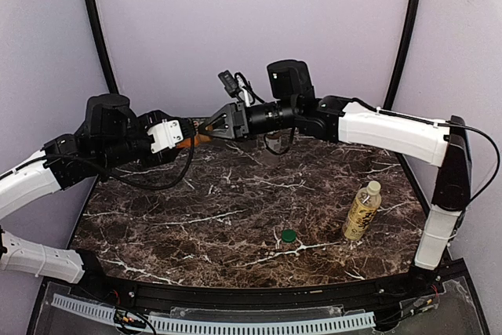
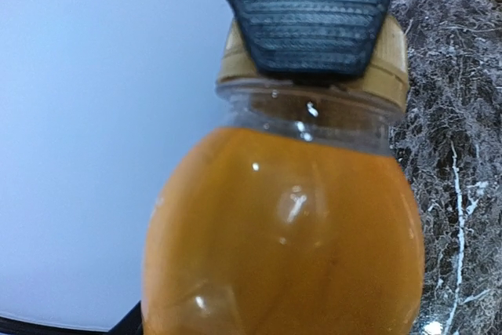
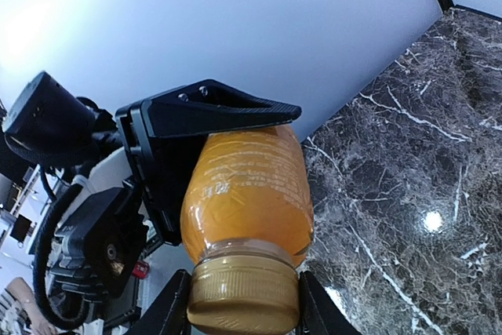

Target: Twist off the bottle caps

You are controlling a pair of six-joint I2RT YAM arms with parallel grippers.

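The short orange bottle is held in the air over the table's back left, between both grippers. My left gripper is shut on its body, which fills the left wrist view. My right gripper is shut on its tan cap, with a finger on each side. One of the right gripper's ribbed pads lies over the cap. The taller yellow-labelled bottle stands capped at the right. The brownish bottle is partly hidden behind my right arm.
A loose green cap lies on the dark marble table near the front middle. Pale walls enclose the back and sides. A black rail runs along the near edge.
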